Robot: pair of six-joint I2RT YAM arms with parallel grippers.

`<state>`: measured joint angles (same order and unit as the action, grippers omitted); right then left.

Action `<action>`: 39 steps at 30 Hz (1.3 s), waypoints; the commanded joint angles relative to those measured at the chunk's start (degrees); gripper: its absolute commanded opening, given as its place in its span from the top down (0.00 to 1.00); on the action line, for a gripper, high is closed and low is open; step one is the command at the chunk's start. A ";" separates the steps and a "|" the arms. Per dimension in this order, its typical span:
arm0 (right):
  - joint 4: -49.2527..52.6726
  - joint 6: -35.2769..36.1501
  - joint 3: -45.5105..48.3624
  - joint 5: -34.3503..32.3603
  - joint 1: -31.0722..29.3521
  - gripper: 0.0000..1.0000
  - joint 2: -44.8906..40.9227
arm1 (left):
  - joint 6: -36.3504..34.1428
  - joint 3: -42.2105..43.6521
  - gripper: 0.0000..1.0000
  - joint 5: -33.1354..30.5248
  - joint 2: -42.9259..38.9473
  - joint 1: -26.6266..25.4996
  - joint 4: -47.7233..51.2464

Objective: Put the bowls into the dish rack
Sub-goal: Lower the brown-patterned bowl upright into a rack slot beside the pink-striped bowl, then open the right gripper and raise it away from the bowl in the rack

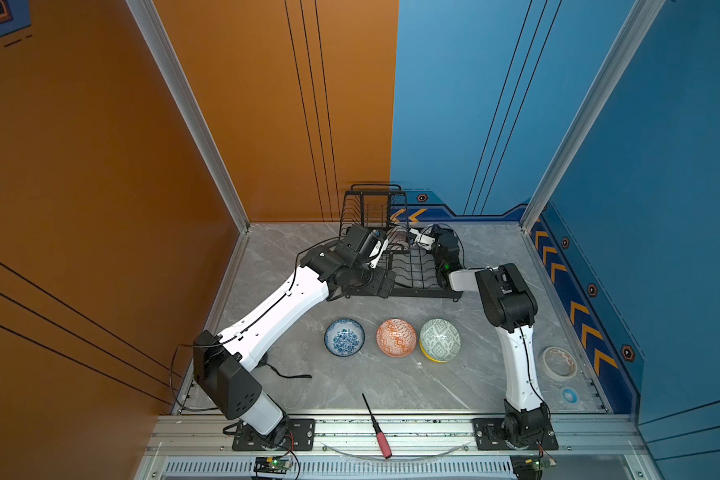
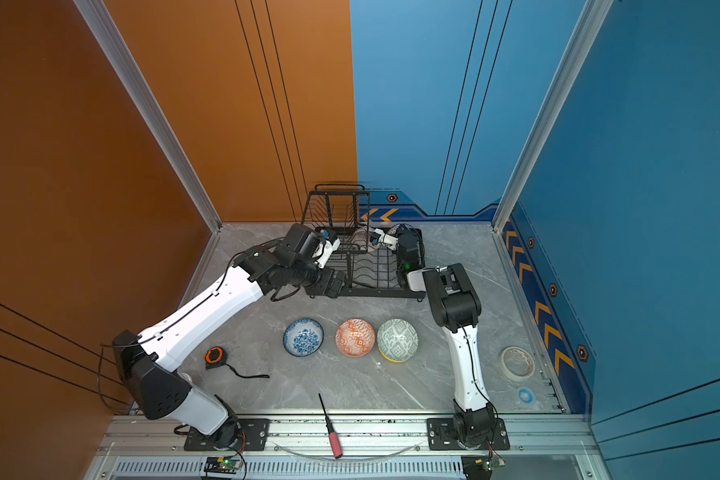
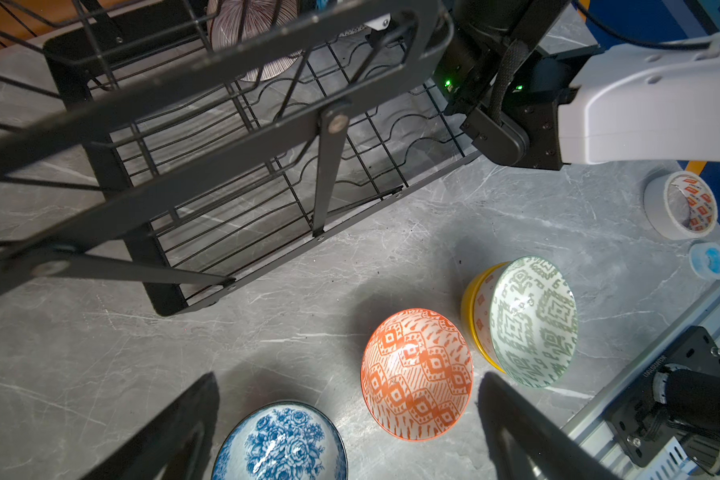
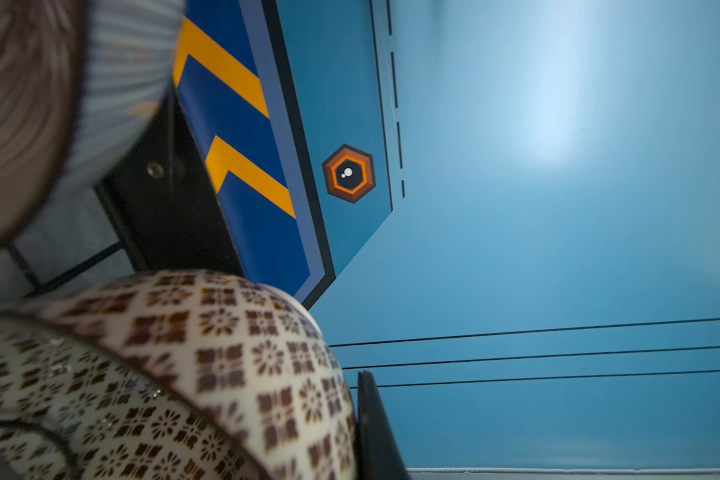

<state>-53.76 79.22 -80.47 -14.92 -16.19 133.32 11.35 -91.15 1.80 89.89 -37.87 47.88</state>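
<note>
The black wire dish rack (image 1: 410,272) (image 3: 208,137) stands at the back of the table. A pink striped bowl (image 3: 252,37) (image 4: 17,104) stands on edge inside it. My right gripper (image 1: 415,237) is at the rack's right side, shut on the rim of a white dark-patterned bowl (image 4: 175,365); one finger (image 4: 373,419) shows against its wall. My left gripper (image 3: 348,380) hangs open at the rack's left side, with nothing between its fingers. In front of the rack sit a blue floral bowl (image 1: 344,337), an orange bowl (image 1: 396,337) and a green bowl (image 1: 440,338) nested in a yellow bowl (image 3: 472,307).
A roll of tape (image 1: 559,362) and a small blue roll (image 1: 569,395) lie at the right edge. A red-handled screwdriver (image 1: 377,428) lies at the front. A tape measure (image 2: 215,357) sits beside the left arm. Walls close in the back and both sides.
</note>
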 commanded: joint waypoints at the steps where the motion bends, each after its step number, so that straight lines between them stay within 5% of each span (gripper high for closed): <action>1: -1.86 -1.74 0.16 0.59 -0.43 1.00 -0.87 | -0.35 0.89 0.02 0.31 -1.73 0.43 1.02; 11: -0.56 -3.83 -0.20 1.15 -0.43 1.00 -2.17 | -0.28 1.22 0.02 0.11 -2.05 0.35 1.00; 23: 0.23 -5.32 -0.17 2.05 -0.18 0.71 -3.65 | 0.06 0.90 0.02 0.32 -1.22 0.21 0.99; 27: -0.03 -5.89 0.04 2.11 -0.09 0.53 -4.35 | 0.12 0.88 0.02 0.14 -1.22 -0.08 0.99; 31: 0.60 -7.20 1.39 2.85 0.08 0.01 -6.51 | 0.22 1.15 0.02 -0.11 -1.50 -0.02 0.99; 39: 4.59 -11.10 6.16 1.06 -0.05 0.00 -13.46 | 1.10 0.62 0.02 -0.79 -1.30 -0.19 0.95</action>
<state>-50.94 71.29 -76.14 -12.49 -16.12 123.42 11.64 -90.74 1.76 89.34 -37.89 47.86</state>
